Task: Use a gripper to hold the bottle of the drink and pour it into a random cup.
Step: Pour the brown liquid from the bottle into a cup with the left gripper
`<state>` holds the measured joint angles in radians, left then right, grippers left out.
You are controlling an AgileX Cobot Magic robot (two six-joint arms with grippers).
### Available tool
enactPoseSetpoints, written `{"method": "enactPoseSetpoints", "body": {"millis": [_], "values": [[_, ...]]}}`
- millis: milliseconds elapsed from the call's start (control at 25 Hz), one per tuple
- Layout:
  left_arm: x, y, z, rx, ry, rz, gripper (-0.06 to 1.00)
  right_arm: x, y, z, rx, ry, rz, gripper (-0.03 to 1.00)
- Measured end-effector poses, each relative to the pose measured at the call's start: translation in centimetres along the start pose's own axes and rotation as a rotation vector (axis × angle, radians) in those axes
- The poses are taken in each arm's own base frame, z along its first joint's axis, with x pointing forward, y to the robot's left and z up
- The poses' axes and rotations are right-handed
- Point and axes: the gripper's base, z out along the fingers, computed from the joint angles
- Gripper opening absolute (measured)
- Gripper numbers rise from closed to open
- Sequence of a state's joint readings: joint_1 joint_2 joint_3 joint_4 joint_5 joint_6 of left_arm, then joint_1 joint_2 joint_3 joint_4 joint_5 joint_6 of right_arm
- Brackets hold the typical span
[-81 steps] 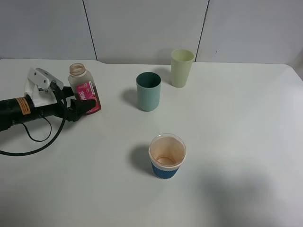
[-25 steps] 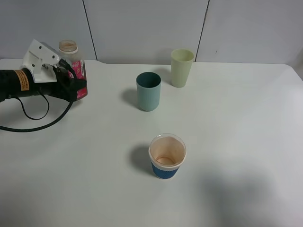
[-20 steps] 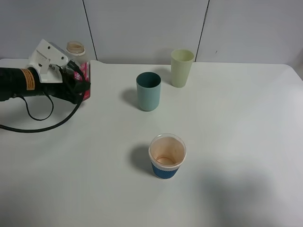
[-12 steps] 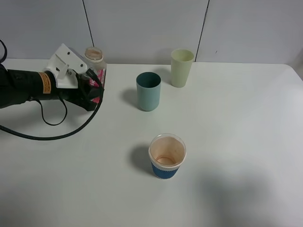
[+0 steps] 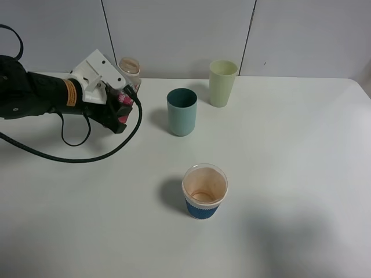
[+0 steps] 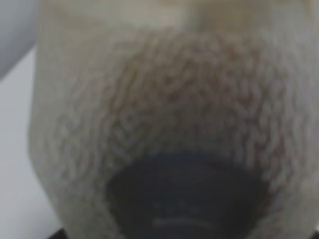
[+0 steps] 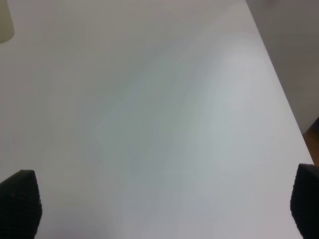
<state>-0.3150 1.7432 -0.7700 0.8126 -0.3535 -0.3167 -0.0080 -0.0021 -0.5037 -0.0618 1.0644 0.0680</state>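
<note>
My left gripper (image 5: 123, 108), white and blocky on a black arm with an orange band, is shut on the bottle (image 5: 128, 78). The bottle is held in the air, tilted to the right, its capless neck above the fingers and its pink-red label partly hidden by them. It is to the left of the teal cup (image 5: 182, 112), apart from it. In the left wrist view the bottle (image 6: 169, 99) fills the frame as a brownish blur; the drink itself cannot be made out. My right gripper (image 7: 162, 204) is open and empty over bare table; it does not show in the exterior view.
A pale yellow-green tumbler (image 5: 223, 83) stands behind and right of the teal cup; its edge shows in the right wrist view (image 7: 5, 25). A white paper cup with a blue sleeve (image 5: 204, 191) stands nearer the front. The left arm's black cable (image 5: 87, 157) loops over the table (image 5: 290, 174).
My left gripper has lifted the bottle off the table at the far left and carried it rightward toward the teal cup. The cups have not moved.
</note>
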Motion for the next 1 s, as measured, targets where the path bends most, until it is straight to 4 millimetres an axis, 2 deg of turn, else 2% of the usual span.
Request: {"method": "enactPoseSetpoints", "body": {"millis": [240, 720, 1000], "values": [[-2.3, 0.3, 0.5, -0.032, 0.017, 0.056, 0.35, 0.0, 0.0, 0.0, 0.0, 0.0, 0.0, 1.0], [-2.0, -0.3, 0.6, -0.056, 0.145, 0.15, 0.35, 0.0, 0.0, 0.0, 0.0, 0.0, 0.0, 1.0], [-4.1, -0.1, 0.8, -0.081, 0.127, 0.221, 0.35, 0.0, 0.0, 0.0, 0.0, 0.0, 0.0, 1.0]]}}
